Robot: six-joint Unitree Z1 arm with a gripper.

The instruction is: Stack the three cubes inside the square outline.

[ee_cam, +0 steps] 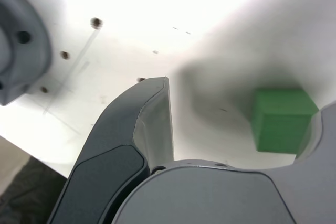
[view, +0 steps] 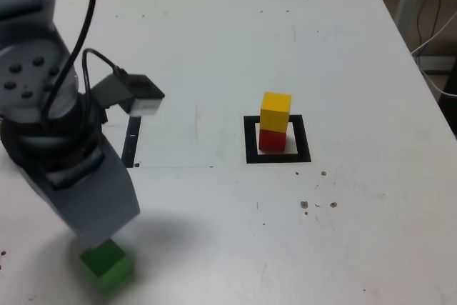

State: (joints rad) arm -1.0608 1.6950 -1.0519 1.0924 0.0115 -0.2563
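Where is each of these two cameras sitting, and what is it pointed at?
Exterior view: off the arm, looking down across the table at the stacked yellow cube and red cube; the arm and gripper fill its left side.
Wrist view: on the arm's wrist, facing down past the open gripper to the tabletop; the gripper's jaws and part of the arm's round base, apparently, show.
Shared: the green cube and the table.
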